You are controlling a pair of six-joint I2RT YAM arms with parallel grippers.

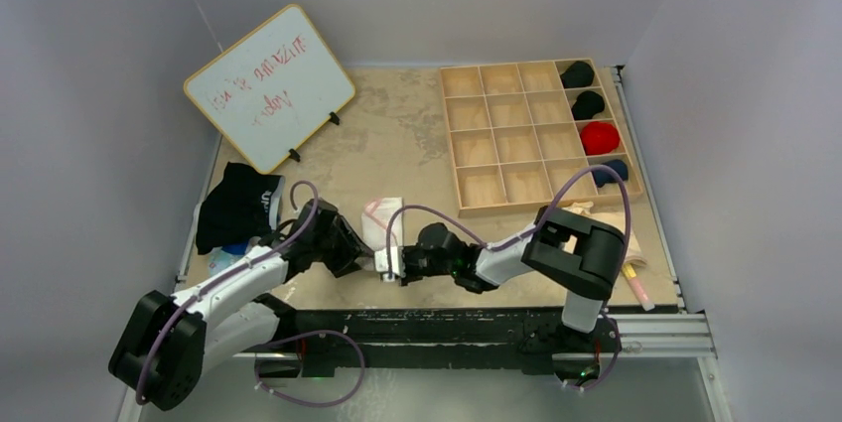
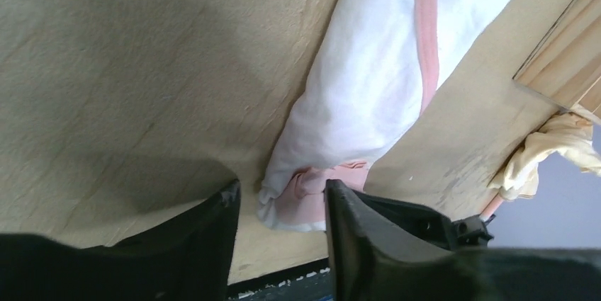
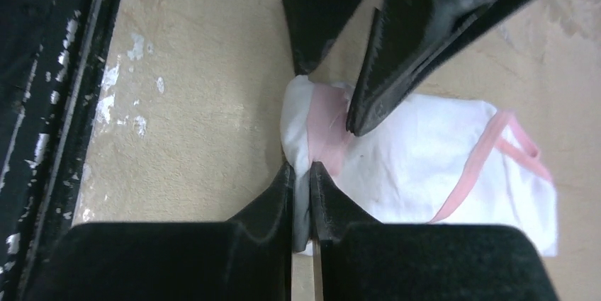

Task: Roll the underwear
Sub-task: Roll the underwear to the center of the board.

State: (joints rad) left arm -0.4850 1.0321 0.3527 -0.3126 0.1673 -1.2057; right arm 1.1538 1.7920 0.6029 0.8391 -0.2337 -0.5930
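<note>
The underwear (image 1: 382,215) is white with pink trim and lies near the table's front edge, its near end bunched into a small roll. In the left wrist view my left gripper (image 2: 281,191) stands open around that rolled end of the underwear (image 2: 368,81); its right finger touches the pink fold and its left finger is apart from the cloth. In the right wrist view my right gripper (image 3: 302,170) is shut on the white edge of the underwear (image 3: 418,159), with cloth pinched between the pads. The two grippers, left (image 1: 365,255) and right (image 1: 389,263), meet at the same end.
A wooden compartment tray (image 1: 516,134) sits at the back right with dark and red rolls in its right column. A whiteboard (image 1: 268,94) leans at the back left. A black garment pile (image 1: 236,206) lies at the left, a cream cloth (image 1: 606,213) at the right. The black front rail (image 3: 49,103) runs close by.
</note>
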